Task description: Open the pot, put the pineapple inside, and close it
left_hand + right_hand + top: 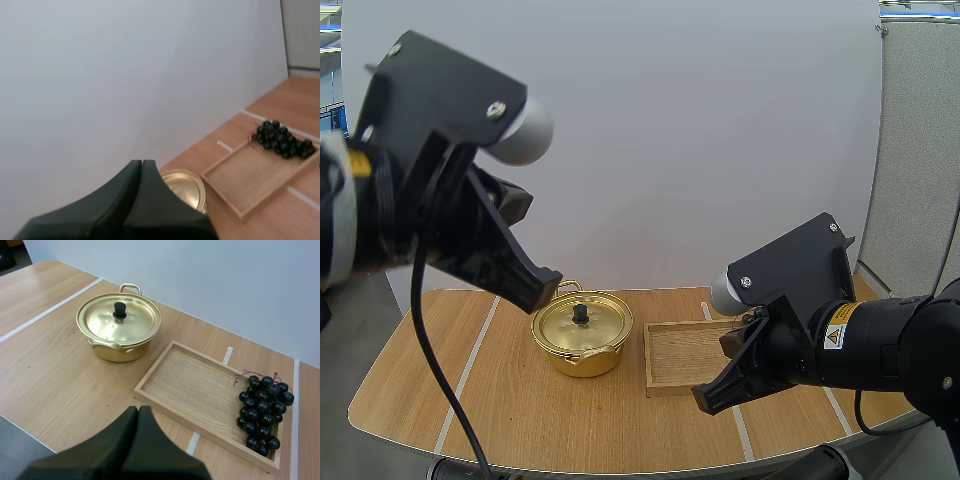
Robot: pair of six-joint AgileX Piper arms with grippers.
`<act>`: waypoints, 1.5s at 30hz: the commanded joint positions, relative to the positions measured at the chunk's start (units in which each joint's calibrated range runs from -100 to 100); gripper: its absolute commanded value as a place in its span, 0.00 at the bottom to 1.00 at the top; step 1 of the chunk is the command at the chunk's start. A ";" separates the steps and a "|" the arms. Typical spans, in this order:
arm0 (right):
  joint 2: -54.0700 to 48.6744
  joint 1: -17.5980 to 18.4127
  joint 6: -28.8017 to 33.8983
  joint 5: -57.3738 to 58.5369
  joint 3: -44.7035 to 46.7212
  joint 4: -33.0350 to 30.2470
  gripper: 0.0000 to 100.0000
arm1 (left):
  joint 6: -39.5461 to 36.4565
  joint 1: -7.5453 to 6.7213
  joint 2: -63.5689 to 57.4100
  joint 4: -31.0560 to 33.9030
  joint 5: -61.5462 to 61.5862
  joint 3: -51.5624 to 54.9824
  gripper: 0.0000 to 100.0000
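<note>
Both sets of fingers pressed together, holding nothing: left gripper (141,163) high above the pot (117,352), right gripper (138,409) near the wooden tray (195,385). Lid (105,322) on; knob (119,310) small. Fruit at hand: grapes (264,407), at the tray's end. Risk: unopened fingers strike or slip off the knob, skidding the pot. Left arm raised, angled down; right arm well above the table (500,400), near edge.
</note>
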 commanded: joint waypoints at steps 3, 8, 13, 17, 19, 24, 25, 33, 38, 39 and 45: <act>-0.60 -2.25 1.89 -6.48 0.03 0.11 0.00 | -6.34 -0.08 -7.08 -0.80 -16.01 4.96 0.00; -4.09 -4.95 6.41 -15.09 0.03 0.11 0.00 | -8.70 -0.08 -11.94 -0.60 -23.84 8.07 0.00; -8.35 -7.90 6.89 -31.41 0.03 0.11 0.00 | -12.17 -0.08 -13.84 -0.60 -29.48 13.13 0.00; -8.35 -10.27 8.23 -45.44 0.98 1.23 0.00 | -15.62 0.05 -13.84 -0.60 -39.34 19.15 0.00; -8.35 -11.24 8.25 -53.82 2.97 2.43 0.00 | -16.66 0.16 -13.84 -0.93 -45.66 22.37 0.00; -8.35 -11.96 8.25 -66.95 10.74 3.17 0.00 | -16.64 0.16 -13.71 -0.99 -59.27 31.00 0.00; -8.35 -11.96 8.25 -68.25 12.92 3.17 0.00 | -16.17 0.16 -13.71 -0.45 -59.30 32.68 0.00; -8.35 -11.96 8.25 -70.71 28.92 3.05 0.00 | -13.25 0.16 -13.71 -0.11 -72.26 46.54 0.00; -8.35 -11.96 8.25 -72.22 35.12 3.05 0.00 | -13.17 0.16 -13.71 -0.11 -80.25 55.57 0.00; -8.35 -11.96 8.25 -72.22 36.00 3.05 0.00 | -13.17 0.16 -13.71 -0.11 -81.48 57.55 0.00; -8.35 -11.96 8.25 -71.88 38.32 3.05 0.00 | -13.17 0.16 -13.71 -0.11 -81.41 62.01 0.00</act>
